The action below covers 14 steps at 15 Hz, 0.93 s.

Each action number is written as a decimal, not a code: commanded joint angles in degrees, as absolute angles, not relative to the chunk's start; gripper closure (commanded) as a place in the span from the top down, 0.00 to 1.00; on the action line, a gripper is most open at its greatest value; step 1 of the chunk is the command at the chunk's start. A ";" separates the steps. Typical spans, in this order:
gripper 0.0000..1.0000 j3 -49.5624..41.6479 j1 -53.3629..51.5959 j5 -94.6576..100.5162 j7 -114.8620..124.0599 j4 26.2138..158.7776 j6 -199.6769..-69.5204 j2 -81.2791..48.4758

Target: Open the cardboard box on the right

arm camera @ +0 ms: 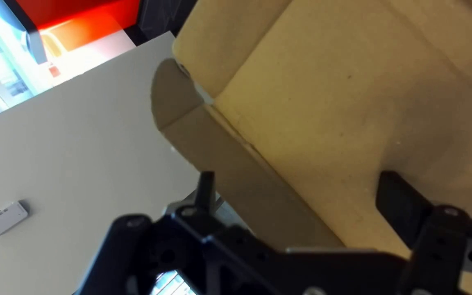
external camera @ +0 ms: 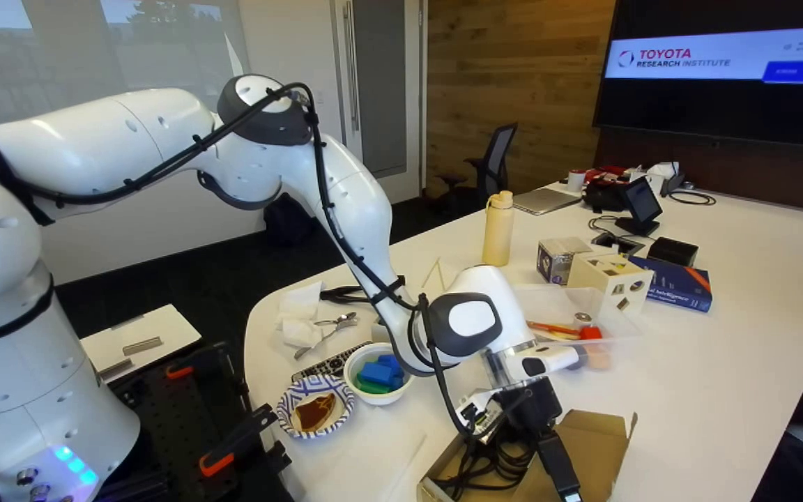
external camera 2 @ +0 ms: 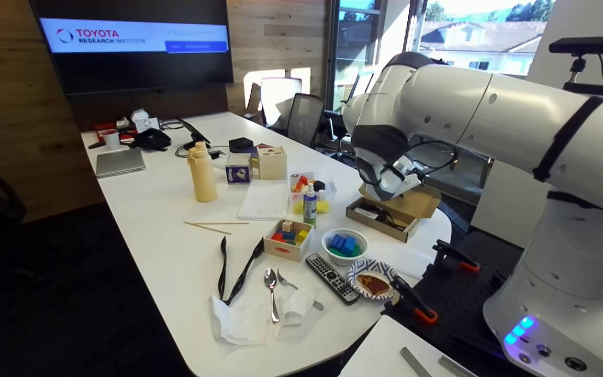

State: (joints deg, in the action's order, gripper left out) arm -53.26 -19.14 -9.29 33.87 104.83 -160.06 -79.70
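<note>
The cardboard box (external camera: 600,436) stands on the table beneath my hand, and it shows in both exterior views (external camera 2: 376,223). Its lid is raised and leans back, and black cables (external camera: 495,460) lie inside the box. In the wrist view the lid's tan inner face (arm camera: 322,102) fills the right side, with a darker folded flap (arm camera: 244,172) along its edge. My gripper (arm camera: 299,178) is open, its fingers wide apart. The flap edge runs between the fingers; I cannot tell whether either touches the cardboard. In an exterior view the gripper (external camera: 562,467) reaches down over the box; elsewhere my hand hides it.
A white bowl with blue blocks (external camera 2: 360,241) and a patterned plate (external camera 2: 356,269) stand near the box. A clear plastic tray with red items (external camera 2: 328,180), a spray bottle (external camera 2: 310,207) and a cream cube-shaped box (external camera: 600,275) stand farther along the table.
</note>
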 commanded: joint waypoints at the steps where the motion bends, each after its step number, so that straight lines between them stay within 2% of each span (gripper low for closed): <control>1: 1.00 -51.31 -16.52 -7.75 35.03 100.85 -156.81 -80.97; 14: 1.00 -45.44 -10.57 -6.33 32.82 97.41 -155.18 -80.09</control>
State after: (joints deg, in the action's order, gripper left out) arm -48.64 -13.03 -7.60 33.82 97.66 -155.82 -82.05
